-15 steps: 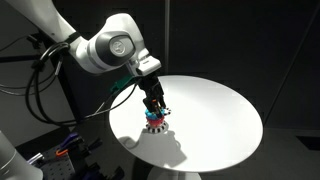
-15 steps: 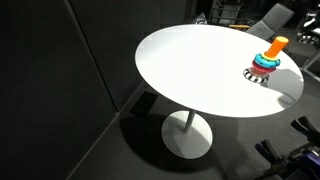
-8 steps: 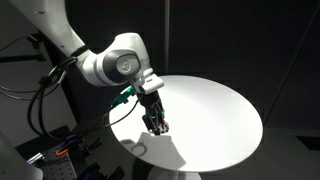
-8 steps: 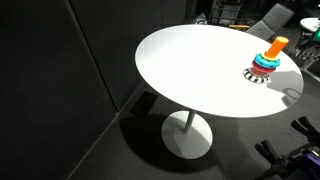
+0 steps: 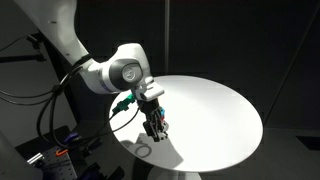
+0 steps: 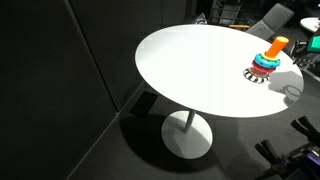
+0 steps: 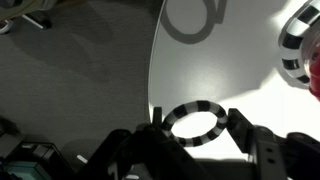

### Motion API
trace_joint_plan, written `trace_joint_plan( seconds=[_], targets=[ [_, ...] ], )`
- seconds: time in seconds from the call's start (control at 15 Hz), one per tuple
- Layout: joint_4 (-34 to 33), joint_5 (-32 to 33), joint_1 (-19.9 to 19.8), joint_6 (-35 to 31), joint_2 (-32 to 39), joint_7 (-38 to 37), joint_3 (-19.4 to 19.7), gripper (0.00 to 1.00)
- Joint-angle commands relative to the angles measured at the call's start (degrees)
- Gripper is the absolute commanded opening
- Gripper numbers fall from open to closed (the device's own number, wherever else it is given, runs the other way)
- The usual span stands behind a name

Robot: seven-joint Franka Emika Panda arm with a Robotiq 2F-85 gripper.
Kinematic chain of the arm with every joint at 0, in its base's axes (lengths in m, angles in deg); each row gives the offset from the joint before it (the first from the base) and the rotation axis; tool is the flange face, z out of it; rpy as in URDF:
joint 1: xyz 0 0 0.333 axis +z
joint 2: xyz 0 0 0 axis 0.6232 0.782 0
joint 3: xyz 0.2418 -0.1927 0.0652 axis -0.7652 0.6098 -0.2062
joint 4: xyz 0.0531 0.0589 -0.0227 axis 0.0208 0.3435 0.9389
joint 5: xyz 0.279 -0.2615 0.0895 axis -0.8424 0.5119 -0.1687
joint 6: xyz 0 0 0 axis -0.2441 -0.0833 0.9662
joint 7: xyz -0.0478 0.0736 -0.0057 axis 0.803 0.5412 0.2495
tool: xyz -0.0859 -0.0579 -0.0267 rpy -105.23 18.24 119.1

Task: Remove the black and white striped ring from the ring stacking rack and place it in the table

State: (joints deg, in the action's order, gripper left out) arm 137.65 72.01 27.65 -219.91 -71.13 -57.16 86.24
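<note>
From my wrist view the table (image 7: 240, 70) edge curves just left of the pincer (image 7: 195, 125), which clamps the black and white striped ring (image 7: 190, 107), flat with crisp radial stripes, and bare white top reaches right to the ring stacking rack (image 7: 295, 45).

Striped ring (image 7: 195, 106) flat near white table (image 7: 230, 70) edge, rack (image 6: 267, 58) upright

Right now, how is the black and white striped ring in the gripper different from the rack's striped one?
The black and white striped ring in the gripper is lifted, alone; the rack's striped ring lies under coloured rings. The gripped ring shows whole, the rack's only partly. Both are striped.
</note>
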Motion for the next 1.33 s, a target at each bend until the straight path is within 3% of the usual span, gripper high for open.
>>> trace_joint_plan(
  seconds=[0.0, 0.53, 1.27],
  targets=[
    [-1.23, 1.91, 1.83, -0.34, 1.41, -1.52, 1.36, 0.97],
    [0.01, -2.94, 3.01, -0.03, 0.64, 4.67, 0.22, 1.0],
    [1.17, -31.54, 4.47, 5.13, -2.07, 39.83, -4.08, 1.0]
  ],
)
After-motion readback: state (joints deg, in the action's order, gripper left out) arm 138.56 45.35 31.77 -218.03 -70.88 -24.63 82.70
